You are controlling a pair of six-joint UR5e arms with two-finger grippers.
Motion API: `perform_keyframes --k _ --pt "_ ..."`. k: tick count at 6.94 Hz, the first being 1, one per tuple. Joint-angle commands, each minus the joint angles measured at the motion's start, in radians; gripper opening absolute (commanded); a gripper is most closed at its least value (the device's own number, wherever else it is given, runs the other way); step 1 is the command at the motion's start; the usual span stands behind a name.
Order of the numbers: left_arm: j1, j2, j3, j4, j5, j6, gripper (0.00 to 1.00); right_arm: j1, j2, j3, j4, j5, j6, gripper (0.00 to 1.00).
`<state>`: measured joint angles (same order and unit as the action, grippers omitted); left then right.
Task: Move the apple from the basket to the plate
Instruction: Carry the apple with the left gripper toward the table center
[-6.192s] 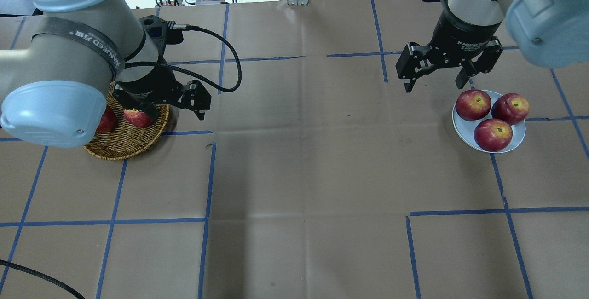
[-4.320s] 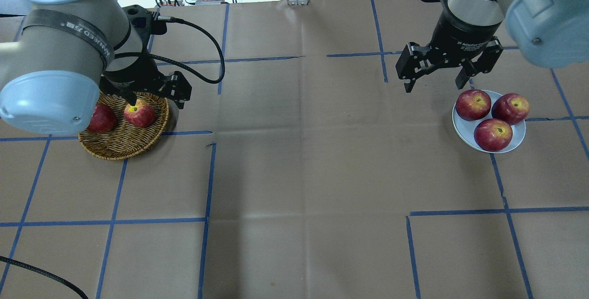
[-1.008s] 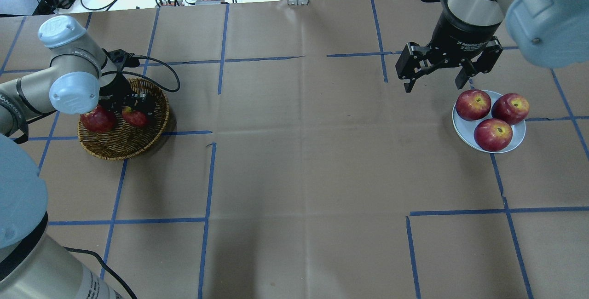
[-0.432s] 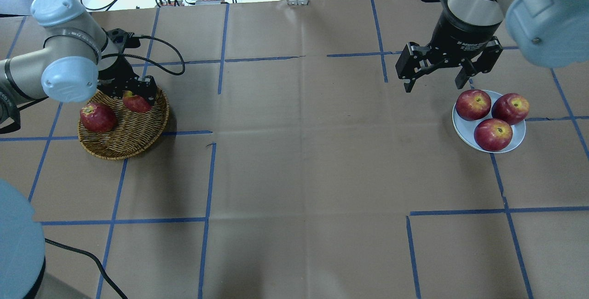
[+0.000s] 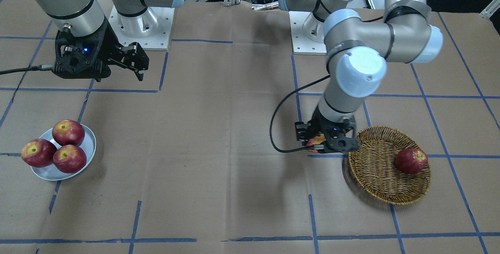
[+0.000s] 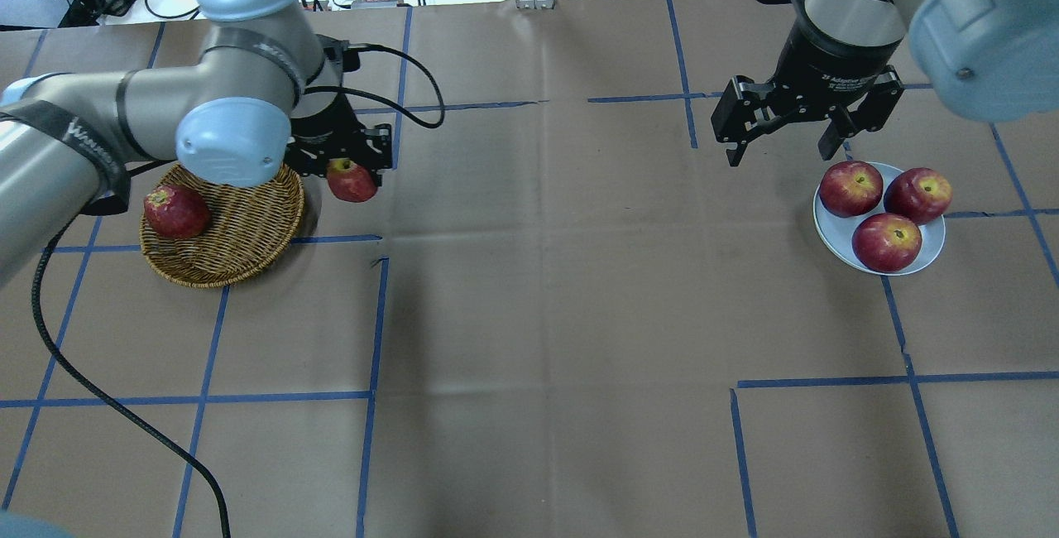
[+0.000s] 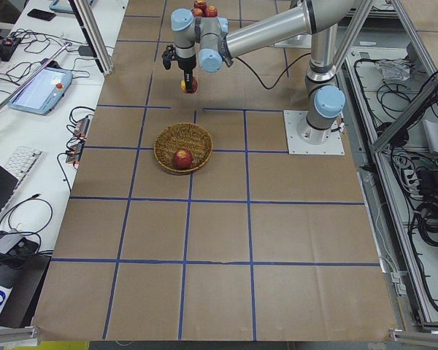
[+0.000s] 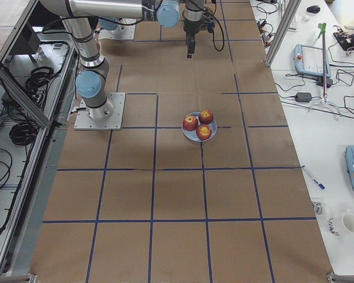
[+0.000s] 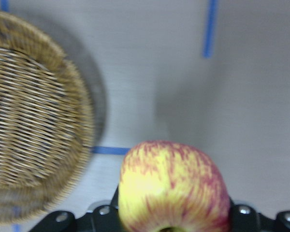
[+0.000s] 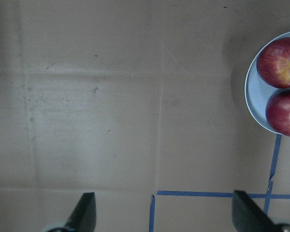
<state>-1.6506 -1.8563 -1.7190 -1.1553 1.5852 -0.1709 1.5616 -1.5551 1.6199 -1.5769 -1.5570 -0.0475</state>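
Yellow-streaked and pale red, the apple [image 9: 174, 191] fills the bottom of the left wrist view. Its lower part is cut off by the frame edge, and the whole picture is soft with blur. The left gripper [image 6: 352, 175] is clamped on it, one finger on either side. From the front, only a sliver of the fruit shows behind the black gripper body. The apple hangs over the brown paper [image 6: 538, 290] just beside the basket [image 6: 227, 277], outside the braided rim, on the side toward the table's middle. In the overhead view a joint of the left arm [image 6: 233, 141] covers the basket's far rim. One darker apple [image 6: 175, 211] lies inside, near the opposite wall. The right gripper [image 6: 782, 149] hangs with its jaws spread wide and nothing between them, near the plate [image 6: 834, 233]. Its wrist view shows only the fingertips [image 10: 84, 212] at the bottom edge. That view's right edge cuts the plate, so two of the three dark apples [image 6: 887, 242] show there.
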Motion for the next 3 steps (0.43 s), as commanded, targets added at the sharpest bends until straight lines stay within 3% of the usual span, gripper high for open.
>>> perform_keyframes --k 1,3 --pt "-0.212 -0.047 0.002 0.052 -0.016 -0.285 0.47 0.0 0.001 0.0 0.0 0.0 0.0 1.0" --pt "-0.311 -0.166 0.004 0.254 -0.016 -0.335 0.5 0.0 0.001 0.0 0.0 0.0 0.0 1.0"
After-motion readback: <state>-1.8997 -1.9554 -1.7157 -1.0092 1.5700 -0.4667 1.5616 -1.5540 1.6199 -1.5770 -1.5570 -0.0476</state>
